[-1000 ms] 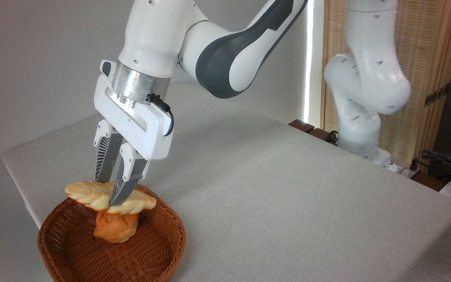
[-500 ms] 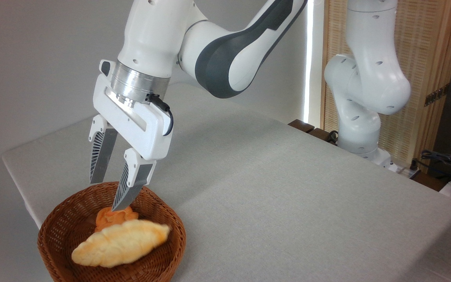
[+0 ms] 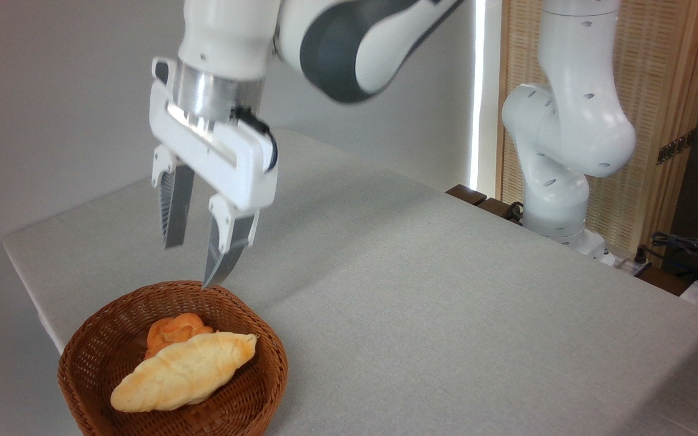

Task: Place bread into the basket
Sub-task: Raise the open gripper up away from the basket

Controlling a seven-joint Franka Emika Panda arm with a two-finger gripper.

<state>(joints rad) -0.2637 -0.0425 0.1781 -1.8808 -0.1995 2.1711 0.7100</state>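
The bread is down in the basket, lying smooth side up and stretched on a diagonal, one pointed end up toward the right rim and the other low toward the left front. It leans against a small orange bun that sits just behind it in the same basket, the two touching. The basket itself rests on the table near the front left corner, its woven brown wall and thick rim in plain sight. Above it hangs the end effector, well clear of the bread, fingers spread apart and holding nothing, both ribbed grey fingers pointing down. The nearer fingertip is level in the picture with the far rim of the basket, though whether it is above the rim or behind it I cannot tell. The white hand body carries a black cable looping at its side, and the silver wrist ring sits just above that. The arm sweeps up and off to the right across the top of the view, white with a dark grey shell, a little blurred. A second robot arm stands at the far right edge of the table, in front of a slatted wooden screen. The table cloth is pale grey and plain across the whole middle.
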